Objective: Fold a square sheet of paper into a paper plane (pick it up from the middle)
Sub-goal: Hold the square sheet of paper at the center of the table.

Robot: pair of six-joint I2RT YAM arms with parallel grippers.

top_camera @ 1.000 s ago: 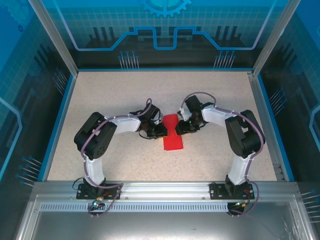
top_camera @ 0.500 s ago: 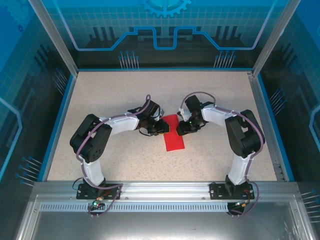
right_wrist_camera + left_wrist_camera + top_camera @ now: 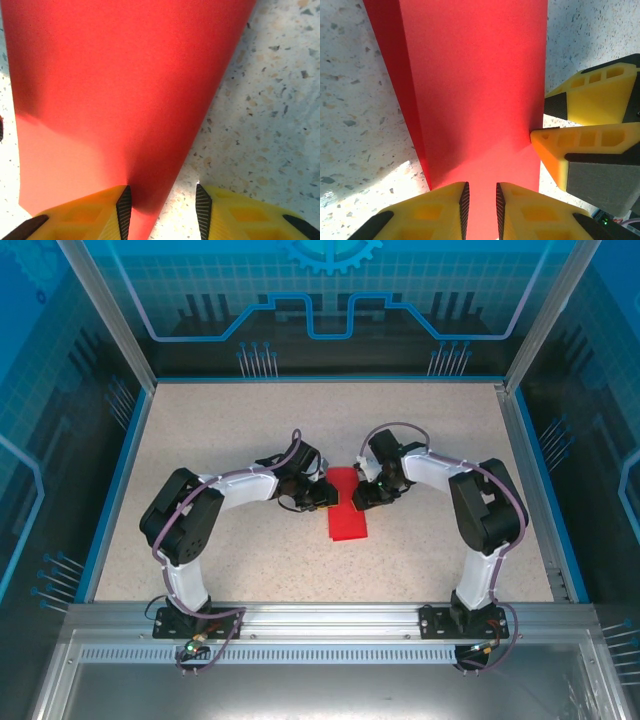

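Overhead cam; wrist cams close, sharing paper (image 3: 480, 90).

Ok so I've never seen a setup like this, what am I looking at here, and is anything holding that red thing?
These are two robot arms bolted at the near edge of a speckled table. The wide picture looks down from above and behind them. The other two come from a camera on each wrist, so the yellow fingers at the bottom are that arm's own. The red thing is a sheet of paper, seemingly folded narrower, lying flat. The left end effector sits over it with fingers slightly apart; the right end effector is open, straddling one edge. Neither seems to be gripping it.
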